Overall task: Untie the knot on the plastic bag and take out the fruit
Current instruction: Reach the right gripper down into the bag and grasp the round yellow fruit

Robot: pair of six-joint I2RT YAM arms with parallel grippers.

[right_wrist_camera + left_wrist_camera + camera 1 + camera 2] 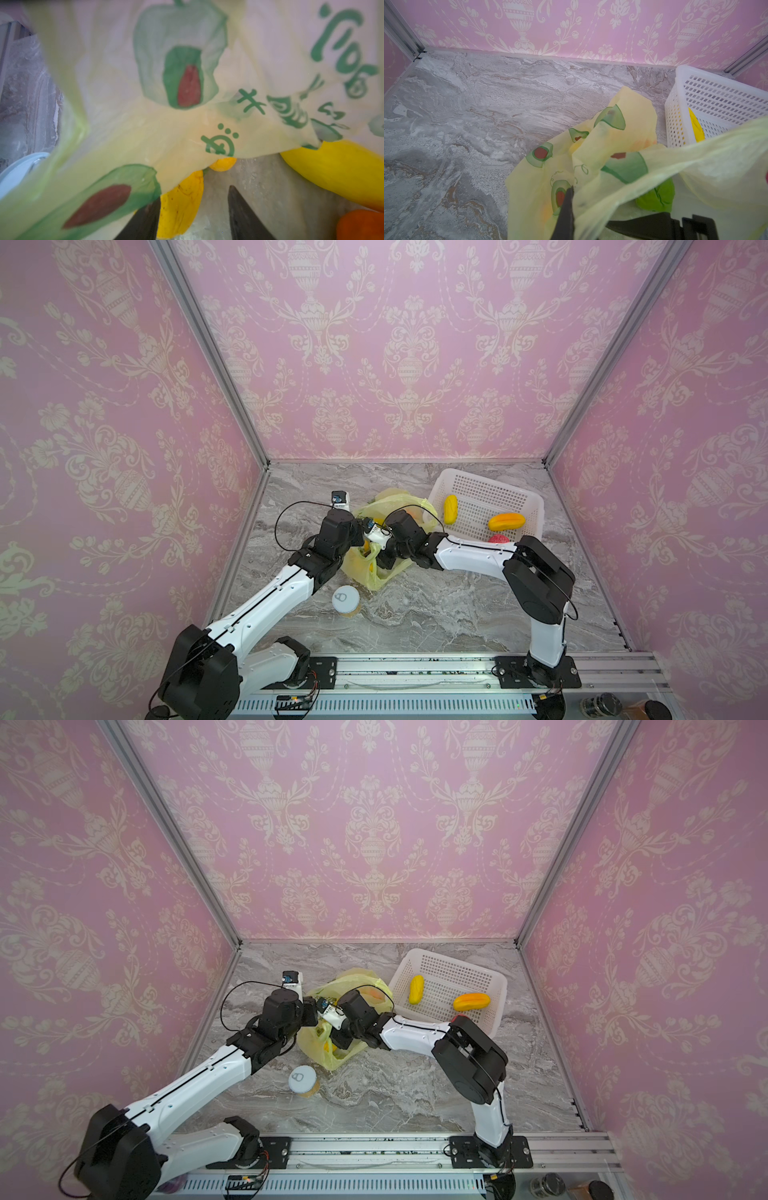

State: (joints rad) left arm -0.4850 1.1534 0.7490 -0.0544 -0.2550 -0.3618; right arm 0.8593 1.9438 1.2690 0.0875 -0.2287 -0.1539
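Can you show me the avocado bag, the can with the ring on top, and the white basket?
plastic bag (395, 498), a top view, on its puffed far side.
can (345, 598), a top view, on its white lid.
white basket (482, 502), a top view, on its bare holed floor.

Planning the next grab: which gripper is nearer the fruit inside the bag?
Right. The right gripper, jaws open, is among the fruit inside the plastic bag; the left gripper pinches its film, farther off.

Pink-papered walls (407, 344), grey marbled tabletop (415, 614)
Pale urn-and-flower pattern (soft, even light); metal rails (206, 344) run up the corners.
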